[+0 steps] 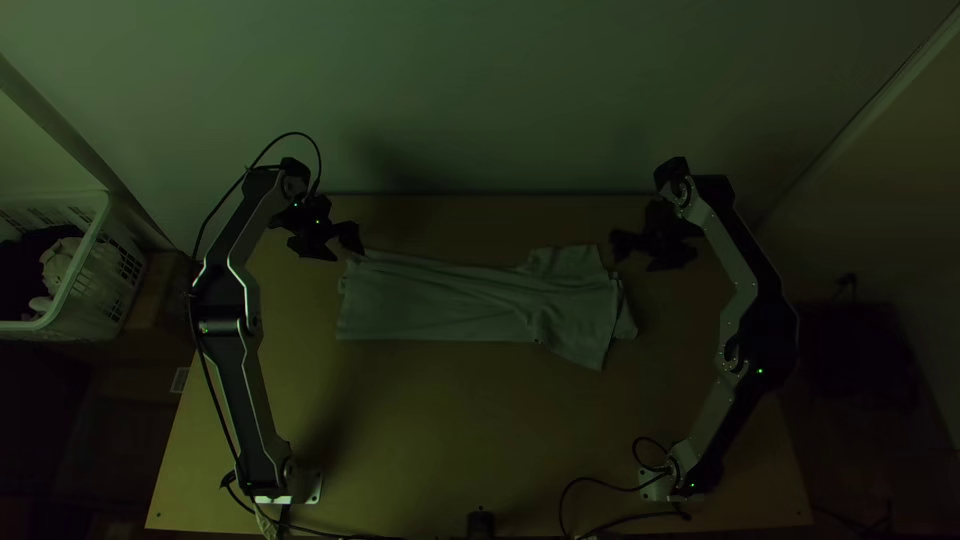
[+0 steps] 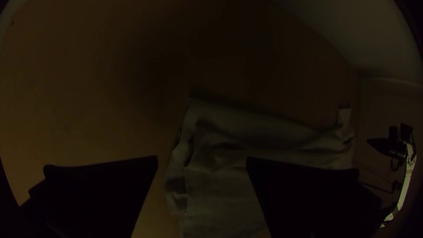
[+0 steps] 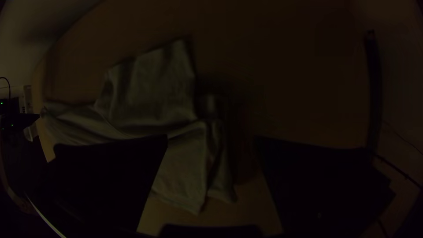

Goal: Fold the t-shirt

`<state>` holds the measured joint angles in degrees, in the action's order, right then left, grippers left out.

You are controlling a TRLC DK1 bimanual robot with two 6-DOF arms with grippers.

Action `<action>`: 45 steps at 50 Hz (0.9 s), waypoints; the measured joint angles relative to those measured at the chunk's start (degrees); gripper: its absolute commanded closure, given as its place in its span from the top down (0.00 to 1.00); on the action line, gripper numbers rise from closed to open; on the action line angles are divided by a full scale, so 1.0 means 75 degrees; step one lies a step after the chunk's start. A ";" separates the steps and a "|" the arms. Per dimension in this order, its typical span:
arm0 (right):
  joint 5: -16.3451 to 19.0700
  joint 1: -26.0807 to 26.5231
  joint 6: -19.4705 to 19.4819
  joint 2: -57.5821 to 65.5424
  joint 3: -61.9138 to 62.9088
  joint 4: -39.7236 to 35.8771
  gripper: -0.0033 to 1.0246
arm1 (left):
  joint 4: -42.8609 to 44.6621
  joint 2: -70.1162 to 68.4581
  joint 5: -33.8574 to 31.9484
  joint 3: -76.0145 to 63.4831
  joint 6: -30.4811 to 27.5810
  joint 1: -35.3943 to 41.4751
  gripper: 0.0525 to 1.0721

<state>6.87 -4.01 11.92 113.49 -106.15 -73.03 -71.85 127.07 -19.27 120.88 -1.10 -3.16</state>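
- Shirt (image 1: 440,305) lies on the table (image 1: 460,430), stretched out long between the two arms, in a narrow band with creases along it.
- Its narrow, straight end is toward the left arm; the wider end, with a sleeve angling out and uneven, overlapping edges, is toward the right arm.
- Left gripper (image 1: 335,250) is near the far corner of the narrow end. Its wrist view shows the fingers spread apart, gripping nothing, with the cloth's end showing in the gap.
- Right gripper (image 1: 649,256) is just beyond the wider end, near the far sleeve. Its fingers are parted too, with no cloth pinched; its wrist view shows the shirt's edge in the gap.
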 measured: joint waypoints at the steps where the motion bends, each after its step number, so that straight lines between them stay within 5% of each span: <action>1: 0.0000 0.0006 0.0000 -0.0079 -0.0050 0.0003 0.96 | 0.0017 -0.0006 -0.0102 0.0000 0.0000 -0.0052 0.96; 11: 0.0090 0.0108 -0.0003 -0.0609 -0.0714 -0.0015 0.96 | 0.0058 -0.0117 -0.1032 -0.0052 -0.0102 -0.0609 0.96; 29: 0.1209 0.0262 0.0000 -0.1003 -0.1967 0.0012 0.96 | 0.0230 -0.0149 -0.2649 -0.0892 -0.1064 -0.1501 0.96; 45: 0.1239 0.0259 -0.0003 -0.1087 -0.2247 0.0012 0.96 | 0.0344 -0.0143 -0.3153 -0.1871 -0.2174 -0.1644 0.96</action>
<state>16.16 -2.07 11.90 105.34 -123.00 -72.95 -69.28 125.99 -42.92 106.85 -17.41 -15.49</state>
